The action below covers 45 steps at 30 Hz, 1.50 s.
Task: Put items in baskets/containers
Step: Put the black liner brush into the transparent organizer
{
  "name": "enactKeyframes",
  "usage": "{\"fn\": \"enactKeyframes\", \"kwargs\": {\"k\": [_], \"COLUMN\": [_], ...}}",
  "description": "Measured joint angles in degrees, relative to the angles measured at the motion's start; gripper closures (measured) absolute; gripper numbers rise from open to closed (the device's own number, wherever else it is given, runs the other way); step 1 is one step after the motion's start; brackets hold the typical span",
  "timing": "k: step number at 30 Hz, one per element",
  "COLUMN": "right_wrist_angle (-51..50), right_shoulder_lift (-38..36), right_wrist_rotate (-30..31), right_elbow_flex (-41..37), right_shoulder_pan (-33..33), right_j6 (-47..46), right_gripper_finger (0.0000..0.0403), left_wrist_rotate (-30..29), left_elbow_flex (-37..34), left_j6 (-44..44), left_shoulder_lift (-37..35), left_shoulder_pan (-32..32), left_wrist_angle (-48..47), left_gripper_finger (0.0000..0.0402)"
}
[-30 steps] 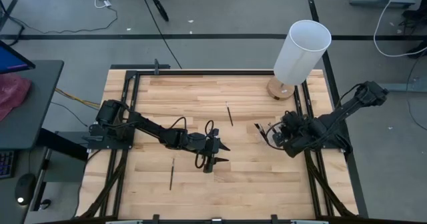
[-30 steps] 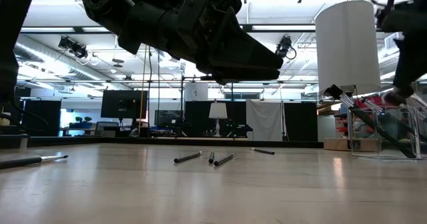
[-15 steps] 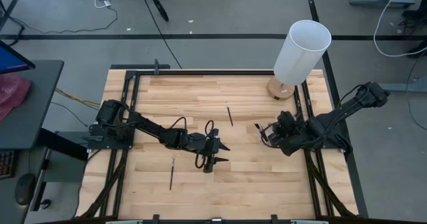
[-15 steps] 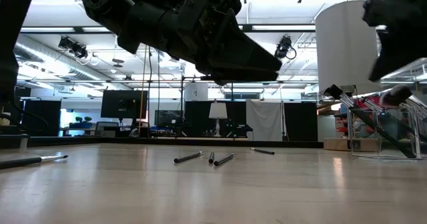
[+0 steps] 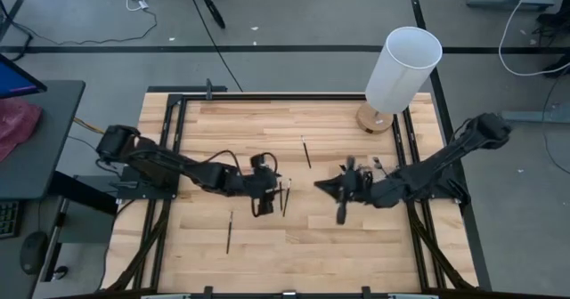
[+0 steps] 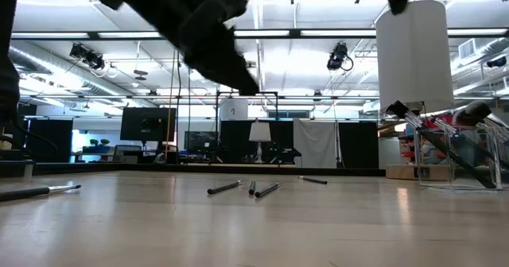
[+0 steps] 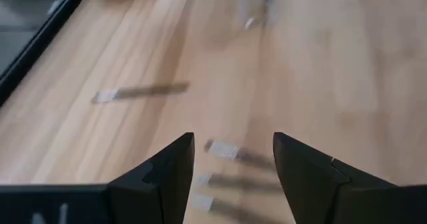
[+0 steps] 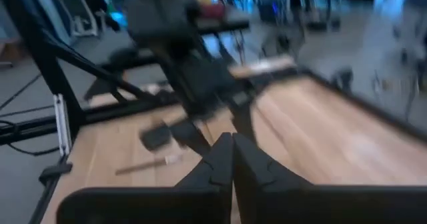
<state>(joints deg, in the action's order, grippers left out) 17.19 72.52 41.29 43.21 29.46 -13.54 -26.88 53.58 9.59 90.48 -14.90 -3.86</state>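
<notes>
Three dark brushes (image 5: 286,197) lie close together on the wooden table near its middle; in the low view they show as short sticks (image 6: 252,187). One more brush (image 5: 306,152) lies farther back and another (image 5: 228,232) nearer the front left. My left gripper (image 5: 270,197) hovers open just left of the three, which show below its fingers in the left wrist view (image 7: 227,151). My right gripper (image 5: 321,186) is shut and empty, pointing almost level toward the table's left. The clear holder (image 6: 455,160) stands at the right with several brushes leaning in it.
A tall white cylinder (image 5: 403,68) on a round wooden base stands at the table's far right corner. Black frame rails (image 5: 169,157) run along the table's left and right edges. The right arm lies over the place by the holder in the high view.
My right gripper has left the holder, swung toward the table's middle, risen and tipped from pointing down to nearly level. My left gripper has drawn back toward the table's left edge and up, uncovering the three brushes, which lie where they were.
</notes>
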Motion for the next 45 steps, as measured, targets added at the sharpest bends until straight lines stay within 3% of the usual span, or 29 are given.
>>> {"fn": "enactKeyframes", "kwargs": {"k": [5, 9, 16, 23, 32, 45], "right_wrist_angle": [16.1, 20.2, 20.3, 20.3, 17.5, 16.0], "right_shoulder_lift": [10.8, 16.4, 21.0, 21.0, 21.0, 21.0], "right_wrist_rotate": [-0.3, -0.4, -1.4, -1.6, -1.8, -1.7], "right_elbow_flex": [0.0, 0.1, 0.4, 0.4, 0.4, 0.4], "right_shoulder_pan": [-1.7, -4.5, -7.1, -6.4, -4.0, -3.3], "right_j6": [10.5, 7.6, 3.0, 3.4, 3.1, 1.8], "right_gripper_finger": [0.038, 0.0365, 0.0296, 0.0238, 0.0229, 0.0229], "left_wrist_rotate": [-3.3, -2.6, 2.5, -2.3, -4.0, -2.5], "left_elbow_flex": [-5.2, -11.4, -22.0, -21.5, -17.8, -20.3], "left_j6": [3.5, 10.5, 19.7, 21.3, 25.1, 22.2], "left_shoulder_lift": [-1.1, -1.3, -0.6, 6.6, 14.7, 14.8], "left_shoulder_pan": [-1.5, -1.1, -1.1, -1.1, 0.2, 1.9], "left_wrist_angle": [-3.5, 0.7, 25.8, 34.7, 32.8, 26.8], "left_gripper_finger": [0.0195, 0.0195, 0.0195, 0.0195, 0.0201, 0.0275]}}
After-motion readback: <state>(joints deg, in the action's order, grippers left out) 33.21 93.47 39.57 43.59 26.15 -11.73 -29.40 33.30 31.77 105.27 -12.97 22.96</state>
